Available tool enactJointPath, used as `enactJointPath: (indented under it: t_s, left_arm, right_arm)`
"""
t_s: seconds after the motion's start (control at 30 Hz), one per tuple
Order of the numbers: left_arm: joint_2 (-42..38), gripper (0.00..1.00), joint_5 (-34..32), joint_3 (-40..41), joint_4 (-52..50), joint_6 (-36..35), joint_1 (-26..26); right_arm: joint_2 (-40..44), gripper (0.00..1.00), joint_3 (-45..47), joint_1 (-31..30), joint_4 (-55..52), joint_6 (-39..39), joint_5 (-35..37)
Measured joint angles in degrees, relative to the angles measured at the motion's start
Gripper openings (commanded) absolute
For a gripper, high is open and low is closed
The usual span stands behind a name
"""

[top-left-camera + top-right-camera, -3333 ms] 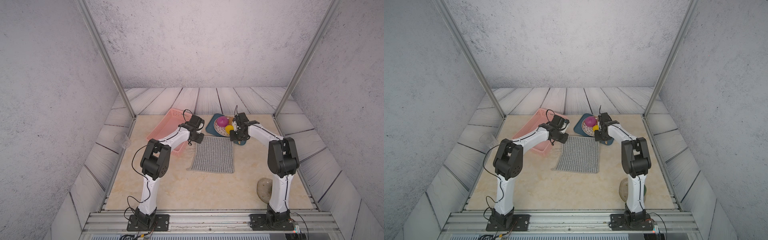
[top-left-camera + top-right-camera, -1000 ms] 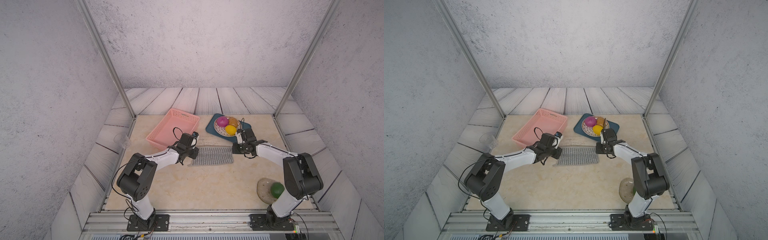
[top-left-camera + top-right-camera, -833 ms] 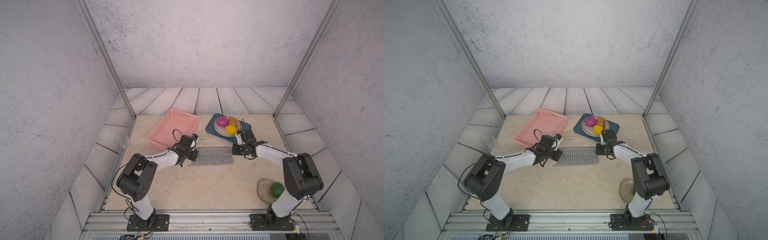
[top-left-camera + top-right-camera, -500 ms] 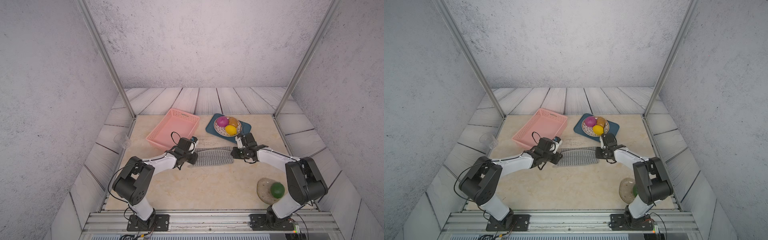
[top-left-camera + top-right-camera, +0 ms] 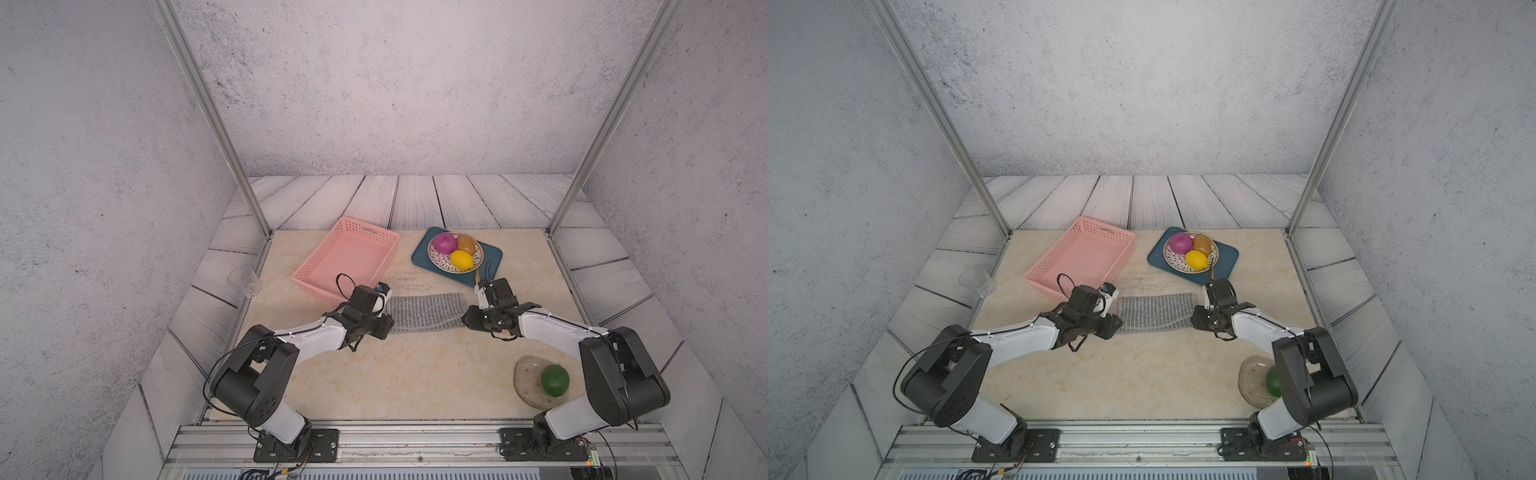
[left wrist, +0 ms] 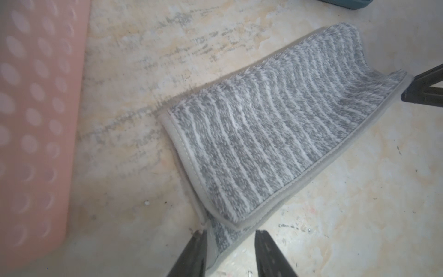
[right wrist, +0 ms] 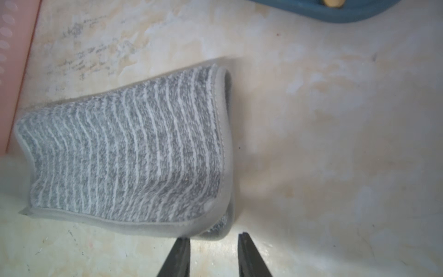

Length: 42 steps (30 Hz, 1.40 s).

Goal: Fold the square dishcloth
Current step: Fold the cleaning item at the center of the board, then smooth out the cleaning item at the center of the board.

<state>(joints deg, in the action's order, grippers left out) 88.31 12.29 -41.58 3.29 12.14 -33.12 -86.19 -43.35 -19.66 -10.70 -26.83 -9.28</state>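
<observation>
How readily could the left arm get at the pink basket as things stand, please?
Probably yes: the pink basket sits close beside the left arm's fingers, which stand open at the folded square dishcloth's corner, and only bare tabletop lies between them.

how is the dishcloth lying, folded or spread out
Folded in half: the square dishcloth lies doubled, its trimmed top edge resting over the lower layer.

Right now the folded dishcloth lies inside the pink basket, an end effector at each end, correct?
Not inside: the folded dishcloth lies on the table beside the pink basket, left end effector and right end effector at its ends; both top views show it.
</observation>
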Motion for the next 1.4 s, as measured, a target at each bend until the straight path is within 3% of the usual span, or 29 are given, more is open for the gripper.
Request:
enactJointPath:
  t_s: [0.33,0.6,0.9,1.17,1.4]
  left_arm:
    - [-4.28,0.41,-0.74,1.4,-2.14,3.56,-1.31]
    - [-4.5,0.39,-2.47,-4.7,-5.03,6.38,-3.28]
    - [2.23,0.39,-4.28,-9.31,-5.2,9.38,-3.43]
    - [9.22,0.39,-4.59,-9.42,-5.22,11.32,-3.43]
    - [10.58,0.39,-6.86,-9.42,-5.97,12.35,-3.43]
  right_arm:
    - [6.32,0.26,2.71,-0.22,-4.02,-4.22,0.9]
    - [7.93,0.22,-0.9,-1.46,-8.44,-6.38,3.43]
    - [1.18,0.22,-6.82,-3.43,-6.99,-6.64,3.19]
    - [-4.09,0.24,-6.64,-3.43,-5.27,-9.49,3.02]
    - [-7.1,0.25,-4.76,-3.43,-4.44,-11.08,4.48]
